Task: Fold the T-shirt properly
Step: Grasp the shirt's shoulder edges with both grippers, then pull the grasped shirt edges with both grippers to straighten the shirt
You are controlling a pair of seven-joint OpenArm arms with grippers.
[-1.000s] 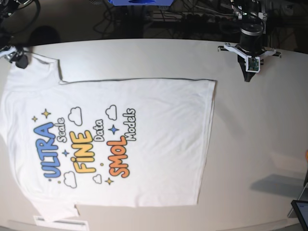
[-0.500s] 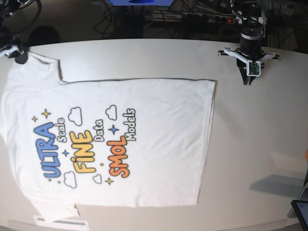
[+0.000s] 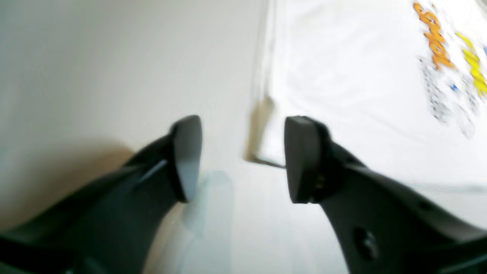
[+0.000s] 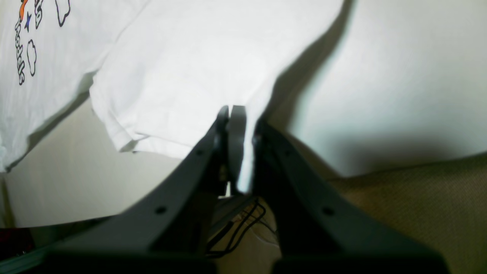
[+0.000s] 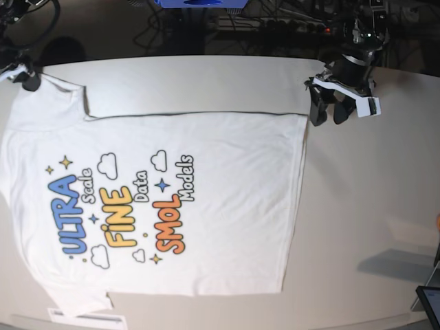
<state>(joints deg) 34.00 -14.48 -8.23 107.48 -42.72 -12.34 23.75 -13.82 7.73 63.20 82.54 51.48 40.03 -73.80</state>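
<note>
**Fold not yet begun: shirt flat, one corner gripped, second grip pending**

Base view: The large white short-sleeved cotton T-shirt (image 5: 158, 199) lies spread flat, print side up, on the pale rounded counter (image 5: 371, 206). No fold is present; both sleeves lie out to the sides and the hem runs straight along the side nearest the left arm. The left gripper (image 5: 328, 111) stands just beside the hem's upper corner, jaws apart. The right gripper (image 5: 27, 79) sits at the far sleeve corner at the counter's edge; its jaw position cannot be made out at this size.

Left wrist view: The left gripper (image 3: 241, 158) is spread wide, empty, with the shirt's hem corner lying between and just ahead of its fingertips (image 3: 300, 160). The picture is blurred. Cloth is not yet contacted, as far as can be seen.

Right wrist view: The right gripper (image 4: 237, 148) is closed tight on the sleeve edge of the T-shirt (image 4: 198, 76), with a strip of white cloth pinched between the jaws and the sleeve raised slightly off the counter.

Assessment: Very early stage. One hold is secured; judged outstanding are the left-side grasp at the hem corner and every fold thereafter.
</note>
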